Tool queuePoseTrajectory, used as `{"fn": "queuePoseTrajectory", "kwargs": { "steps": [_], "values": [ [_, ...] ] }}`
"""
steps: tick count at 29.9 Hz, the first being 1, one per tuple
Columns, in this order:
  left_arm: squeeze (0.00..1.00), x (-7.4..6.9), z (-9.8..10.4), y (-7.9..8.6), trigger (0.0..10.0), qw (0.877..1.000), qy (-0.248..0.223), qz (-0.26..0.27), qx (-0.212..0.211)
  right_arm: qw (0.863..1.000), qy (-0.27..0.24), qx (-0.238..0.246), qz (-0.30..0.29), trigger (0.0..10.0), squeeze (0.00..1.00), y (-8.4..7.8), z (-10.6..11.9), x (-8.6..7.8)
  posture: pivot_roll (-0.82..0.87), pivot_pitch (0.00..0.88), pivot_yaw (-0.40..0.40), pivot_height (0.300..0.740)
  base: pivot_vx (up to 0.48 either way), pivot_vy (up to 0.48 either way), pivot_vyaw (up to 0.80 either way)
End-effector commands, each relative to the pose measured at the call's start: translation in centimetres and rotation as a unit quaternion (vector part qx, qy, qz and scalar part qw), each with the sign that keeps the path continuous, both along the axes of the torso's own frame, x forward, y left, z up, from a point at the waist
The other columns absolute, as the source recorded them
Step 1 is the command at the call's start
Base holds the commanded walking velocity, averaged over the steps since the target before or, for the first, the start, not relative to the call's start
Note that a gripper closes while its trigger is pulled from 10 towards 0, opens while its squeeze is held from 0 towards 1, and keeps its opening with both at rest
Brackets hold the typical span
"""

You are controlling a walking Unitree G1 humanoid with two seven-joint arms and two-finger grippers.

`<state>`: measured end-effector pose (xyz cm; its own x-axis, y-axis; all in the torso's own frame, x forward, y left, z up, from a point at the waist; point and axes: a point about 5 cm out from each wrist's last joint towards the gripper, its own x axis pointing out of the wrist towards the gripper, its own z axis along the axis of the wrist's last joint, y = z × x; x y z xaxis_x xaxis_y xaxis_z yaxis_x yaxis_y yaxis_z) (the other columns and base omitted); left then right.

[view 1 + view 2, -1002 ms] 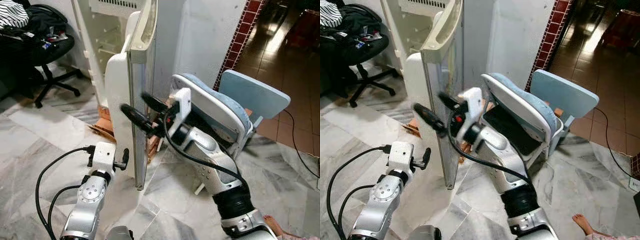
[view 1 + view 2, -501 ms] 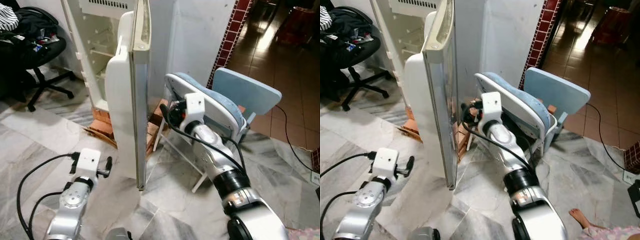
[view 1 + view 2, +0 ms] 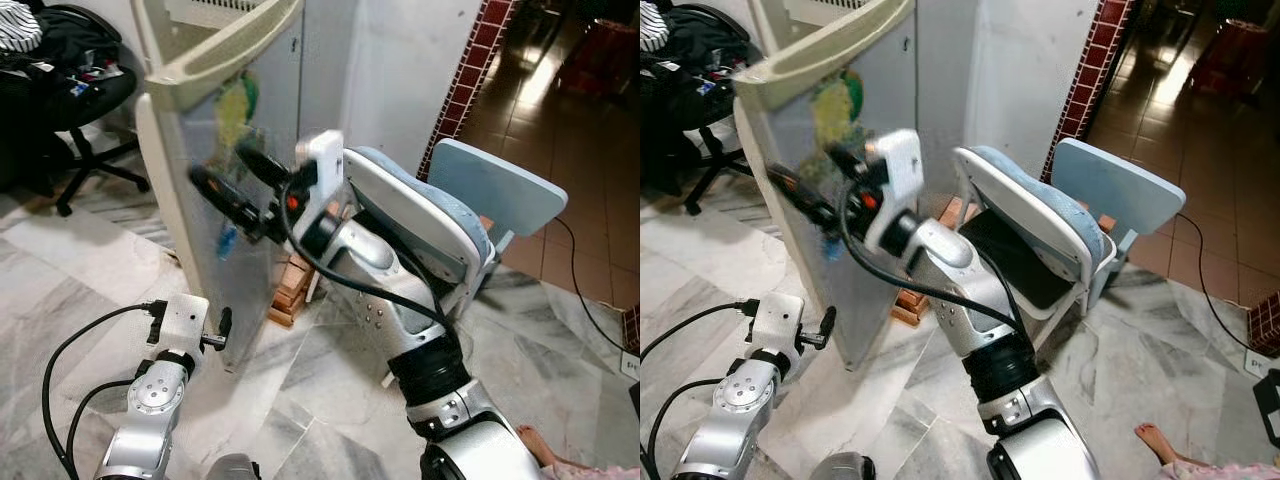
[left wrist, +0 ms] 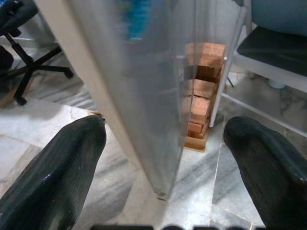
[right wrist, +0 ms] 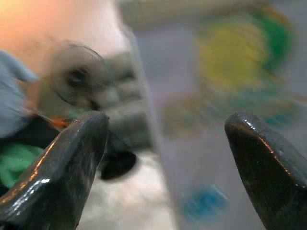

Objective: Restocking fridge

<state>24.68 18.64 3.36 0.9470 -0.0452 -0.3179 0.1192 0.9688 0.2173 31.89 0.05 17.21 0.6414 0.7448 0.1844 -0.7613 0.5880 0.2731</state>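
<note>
The fridge door shows its grey outer face, with a yellow-green sticker and a small blue one on it. My right gripper is raised against that face, open, with nothing between its fingers; its wrist view is blurred and shows the same stickers. My left gripper sits low by the door's bottom corner, open and empty. In the left wrist view the door's lower edge stands between the two spread fingers. The fridge's inside is hidden behind the door.
A stack of bricks lies on the floor behind the door. A pale blue folding chair stands close on the right, a black office chair piled with clothes at far left. A cable and a person's foot lie on the marble floor at right.
The door has swung round from edge-on to showing its outer face. My right gripper has moved left from beside the chair onto that face. The left arm stays low.
</note>
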Motion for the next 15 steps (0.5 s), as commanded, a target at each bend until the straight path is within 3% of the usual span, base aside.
{"fn": "queuePoseTrajectory", "kwargs": {
  "steps": [1,2,6,8,11,12,15],
  "values": [
    [0.00,0.5,0.3,-0.3,10.0,1.000,-0.009,-0.002,-0.007,0.999,-0.009,-0.020,-0.044,10.0,0.00,-2.0,-0.7,0.8,0.08,0.000,-0.051,0.740,0.000,0.000,0.00],
    [0.00,0.6,0.4,-0.3,10.0,1.000,-0.009,0.000,-0.010,0.998,0.000,-0.021,-0.054,10.0,0.00,-2.6,-1.0,0.9,0.08,0.000,-0.051,0.740,0.000,0.000,0.00],
    [0.00,1.1,1.3,0.4,10.0,0.999,-0.027,0.007,-0.015,0.979,0.031,-0.083,-0.184,10.0,0.00,-9.1,-3.9,0.9,0.07,0.000,-0.053,0.740,0.000,0.352,0.00],
    [0.00,1.1,1.4,0.5,10.0,0.999,-0.030,0.008,-0.015,0.974,0.032,-0.094,-0.203,10.0,0.00,-9.9,-4.2,0.8,0.07,0.000,-0.053,0.740,0.000,0.480,0.00],
    [0.00,1.1,2.0,1.1,10.0,0.999,-0.043,0.007,-0.008,0.958,0.027,-0.111,-0.263,10.0,0.00,-12.6,-5.1,0.4,0.06,0.000,-0.053,0.740,0.000,0.480,0.00],
    [0.00,1.1,2.6,1.6,10.0,0.998,-0.056,0.005,0.007,0.942,0.029,-0.135,-0.307,10.0,0.00,-14.1,-5.8,0.2,0.06,0.000,-0.049,0.740,0.000,0.480,0.00],
    [0.00,1.7,4.2,1.9,10.0,0.997,-0.081,-0.001,0.014,0.923,0.041,-0.156,-0.349,10.0,0.00,-15.8,-6.6,-0.5,0.05,0.000,-0.041,0.740,0.000,0.480,0.00]
  ]
}}
